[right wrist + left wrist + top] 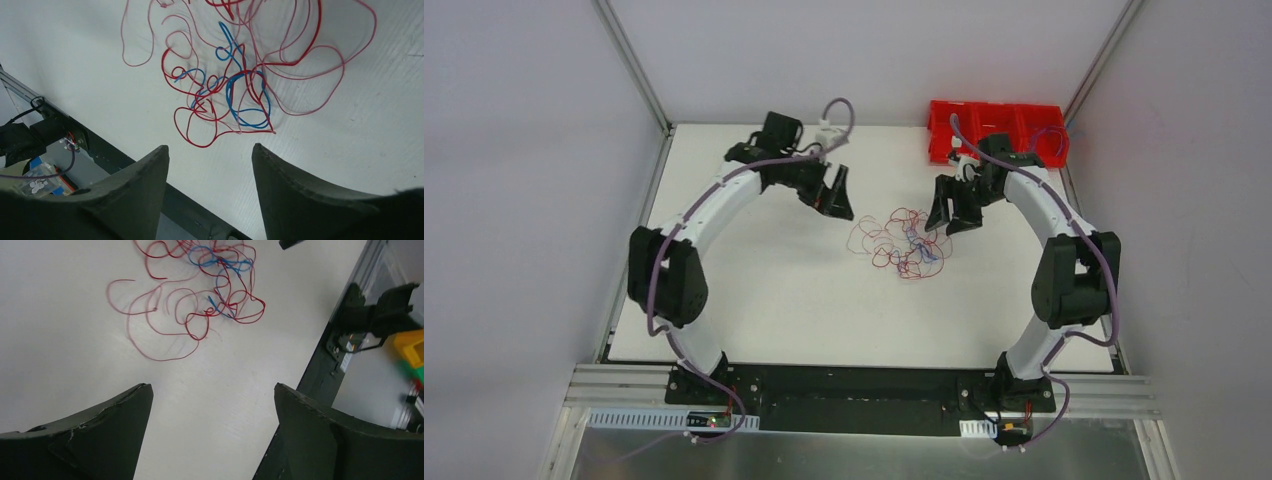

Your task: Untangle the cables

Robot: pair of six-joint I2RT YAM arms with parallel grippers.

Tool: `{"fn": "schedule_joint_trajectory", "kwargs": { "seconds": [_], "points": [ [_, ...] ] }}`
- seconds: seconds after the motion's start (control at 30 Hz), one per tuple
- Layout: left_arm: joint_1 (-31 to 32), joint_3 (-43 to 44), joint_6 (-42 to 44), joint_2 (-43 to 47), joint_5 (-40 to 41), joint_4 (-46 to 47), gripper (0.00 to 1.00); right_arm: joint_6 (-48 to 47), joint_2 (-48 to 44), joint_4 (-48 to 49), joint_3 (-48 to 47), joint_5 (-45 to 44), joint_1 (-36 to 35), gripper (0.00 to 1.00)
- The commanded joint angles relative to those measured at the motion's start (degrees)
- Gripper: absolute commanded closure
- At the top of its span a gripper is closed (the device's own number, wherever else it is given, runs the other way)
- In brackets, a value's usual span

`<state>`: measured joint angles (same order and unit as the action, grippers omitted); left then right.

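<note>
Cables [902, 240]: thin red loops with a few blue strands, in one loose tangle lying flat on the desk [754, 310], a little toward 3 o'clock from desk centre. The blue strands are wound into the red at the core. The outer red loops sprawl toward 9 o'clock.

Left fingers [836, 198]: spread wide, empty, above the desk at the tangle's 10 o'clock, apart from it.
Right fingers [952, 215]: parted to a middling gap, empty, just beside the tangle at its 2 o'clock.
Neither set touches a wire.

Risks, as judged:
- The wires are hair-thin and flat on the desk. A pinch may slide over them and come up empty, or scrape the surface.
- The fingers are broad against packed loops. They would likely catch red and blue together, so a pull cinches the core instead of loosening it.
- With a one-sided pull and nothing pinning the rest, the whole bundle drags, perhaps toward the red bin [996, 130] at the desk's 1 o'clock corner.
- Springy loops may snag on a finger at release.
</note>
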<state>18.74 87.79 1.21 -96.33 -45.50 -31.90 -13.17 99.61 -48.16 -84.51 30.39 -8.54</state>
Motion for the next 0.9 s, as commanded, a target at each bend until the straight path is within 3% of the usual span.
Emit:
{"fn": "schedule_joint_trajectory", "kwargs": {
  "seconds": [0.0,0.13,0.27,0.5,0.7,0.87],
  "points": [
    [10.1,2.6,15.2,-5.5,-0.1,0.7,0.09,2.4,-1.8,1.0,4.0,-1.6,0.2,0.37],
    [13.5,5.6,16.0,-11.2,-1.3,1.6,0.21,2.7,0.0,4.2,6.4,-2.9,0.2,0.47],
    [13.9,7.7,15.2,-17.0,-2.4,3.7,0.28,4.0,3.8,6.3,6.4,-3.4,0.2,0.49],
    [16.9,6.8,26.6,-20.6,5.3,5.0,0.3,6.4,9.7,7.9,5.3,-1.9,0.1,0.51],
    [15.1,6.9,24.6,-21.2,12.1,7.9,0.35,7.4,11.7,8.9,5.9,-2.5,-0.5,0.54],
    [12.9,9.1,27.8,-22.2,19.5,8.3,0.29,7.4,12.3,9.5,7.0,-5.4,-1.0,0.64]
  ]
}}
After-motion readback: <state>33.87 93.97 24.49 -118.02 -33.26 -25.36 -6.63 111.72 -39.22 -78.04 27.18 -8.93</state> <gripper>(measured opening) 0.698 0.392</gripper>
